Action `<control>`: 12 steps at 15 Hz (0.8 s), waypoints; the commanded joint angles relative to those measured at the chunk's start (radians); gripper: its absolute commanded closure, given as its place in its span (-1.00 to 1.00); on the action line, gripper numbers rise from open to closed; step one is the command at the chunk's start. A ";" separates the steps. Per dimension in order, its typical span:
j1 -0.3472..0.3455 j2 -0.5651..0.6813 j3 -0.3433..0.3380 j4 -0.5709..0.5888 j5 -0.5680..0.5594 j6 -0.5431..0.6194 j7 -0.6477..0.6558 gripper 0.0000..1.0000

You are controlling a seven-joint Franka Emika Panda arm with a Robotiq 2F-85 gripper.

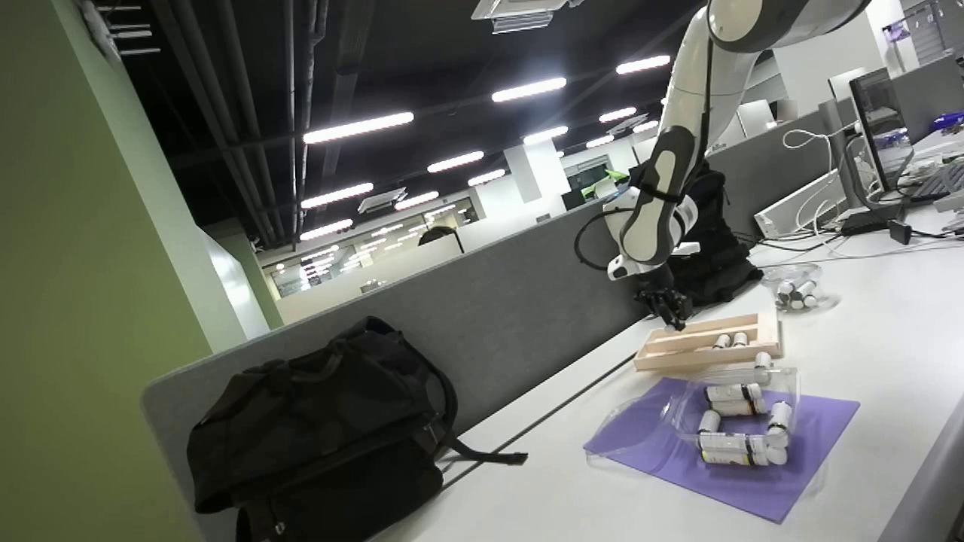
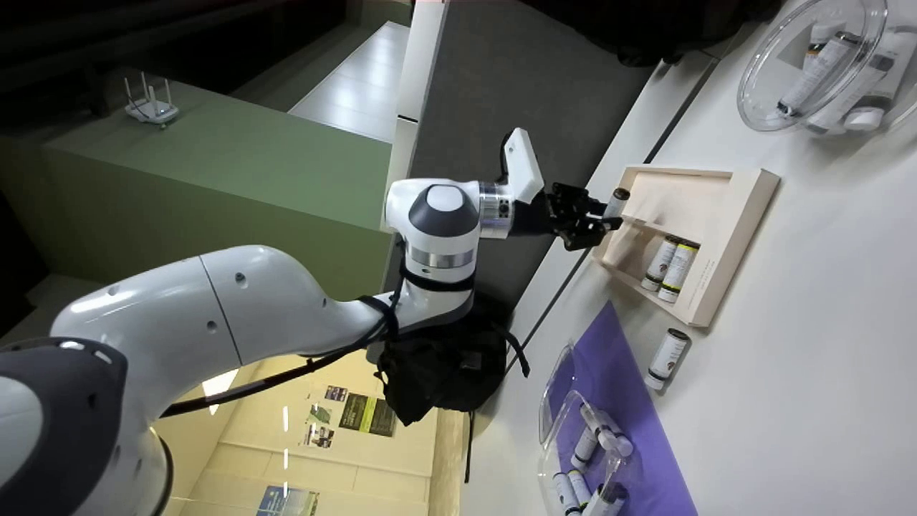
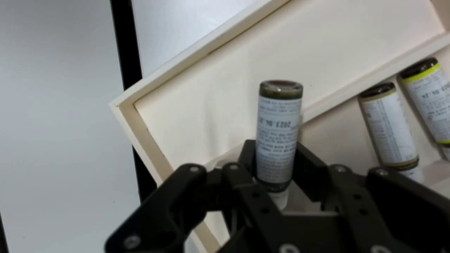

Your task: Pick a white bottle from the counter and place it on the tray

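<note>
The jaws pinched a white bottle [image 3: 279, 137] toward its capped end, holding it above the tray [image 3: 190, 116], near the divider [image 3: 351, 90]. Two other bottles [image 3: 390, 126] lay in one compartment [image 3: 337, 137]; the counter [image 2: 802, 344] spread beyond. Placing seemed the step in hand; next, the bottle likely needed lowering clear of the divider, then releasing.

Glare from white tube lights [image 1: 529, 89] beneath a dark ceiling [image 1: 422, 68]
</note>
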 commanded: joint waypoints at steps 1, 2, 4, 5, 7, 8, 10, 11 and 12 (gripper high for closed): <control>0.002 0.076 0.010 0.154 0.015 -0.116 -0.230 0.73; 0.004 0.089 0.011 0.179 0.018 -0.139 -0.296 0.73; 0.009 0.108 0.009 0.217 0.027 -0.193 -0.418 0.73; 0.018 0.115 -0.003 0.233 0.037 -0.219 -0.442 0.73; 0.019 0.131 -0.004 0.264 0.061 -0.260 -0.498 0.73; 0.019 0.139 -0.004 0.278 0.075 -0.278 -0.523 0.73; 0.025 0.150 -0.011 0.302 0.093 -0.314 -0.552 0.73; 0.028 0.155 -0.016 0.314 0.104 -0.331 -0.554 0.73; 0.030 0.161 -0.019 0.326 0.113 -0.345 -0.555 0.73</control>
